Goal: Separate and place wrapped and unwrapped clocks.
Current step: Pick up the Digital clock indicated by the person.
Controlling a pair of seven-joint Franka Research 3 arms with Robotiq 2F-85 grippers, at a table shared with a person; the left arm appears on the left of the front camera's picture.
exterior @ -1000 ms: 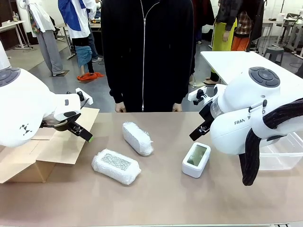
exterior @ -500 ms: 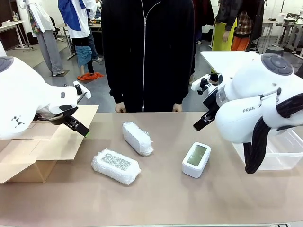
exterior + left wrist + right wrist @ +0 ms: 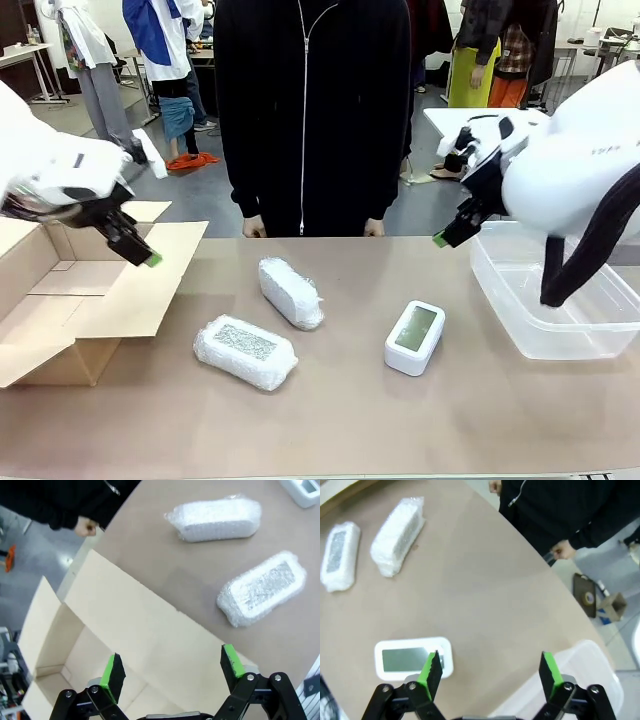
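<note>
speckled wrapped bundle [image 3: 245, 350] front-left | plain wrapped bundle [image 3: 291, 292] just behind | white clock [image 3: 414, 337] right — apart | person [image 3: 310, 110] far side

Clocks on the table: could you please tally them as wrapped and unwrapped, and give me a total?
Bubble-wrapped clocks: 2, the grey-faced bundle and the plain bundle.
Unwrapped clocks: 1, the bare white clock.
Total: 3.
</note>
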